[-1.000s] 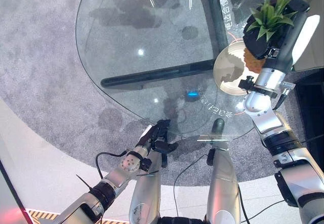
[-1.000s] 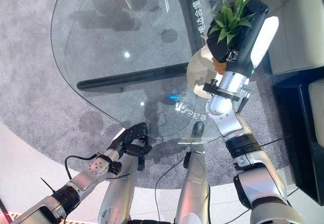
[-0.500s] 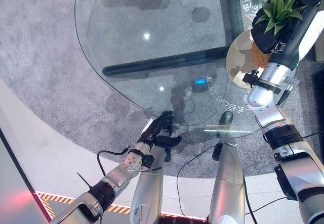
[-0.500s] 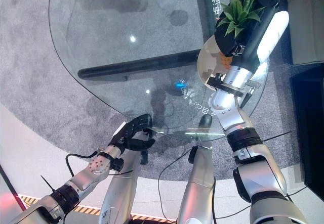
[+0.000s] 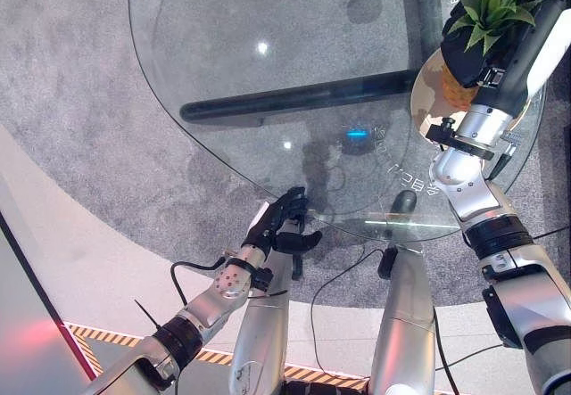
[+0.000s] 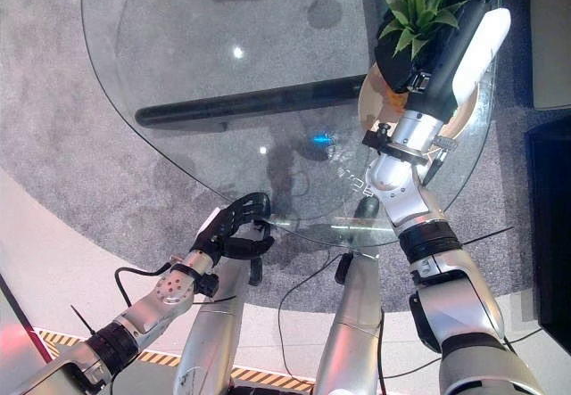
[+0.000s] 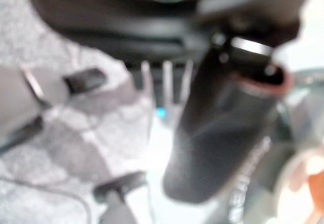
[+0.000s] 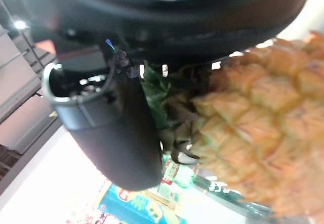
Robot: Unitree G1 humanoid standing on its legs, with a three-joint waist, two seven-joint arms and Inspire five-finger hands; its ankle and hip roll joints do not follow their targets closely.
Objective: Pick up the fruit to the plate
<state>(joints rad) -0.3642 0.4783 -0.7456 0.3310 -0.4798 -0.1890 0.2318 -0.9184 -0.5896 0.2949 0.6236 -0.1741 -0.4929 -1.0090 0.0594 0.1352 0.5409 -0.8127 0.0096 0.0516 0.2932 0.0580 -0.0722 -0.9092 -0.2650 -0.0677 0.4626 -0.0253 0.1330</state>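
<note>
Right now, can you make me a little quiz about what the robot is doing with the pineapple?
1. True or false: the pineapple lies alone on the glass table, with no hand near it.
2. Which hand holds the pineapple? A) left hand B) right hand
3. Fill in: beneath the pineapple sits a round ____.

Key: 1 false, the right hand's fingers are round it. 2 B; the left hand hangs by the table's near edge. 3 plate.

Right hand (image 5: 489,43): your fingers are wrapped round the pineapple (image 5: 473,52), arm stretched forward.
Left hand (image 5: 281,226): your fingers are spread open, holding nothing.
</note>
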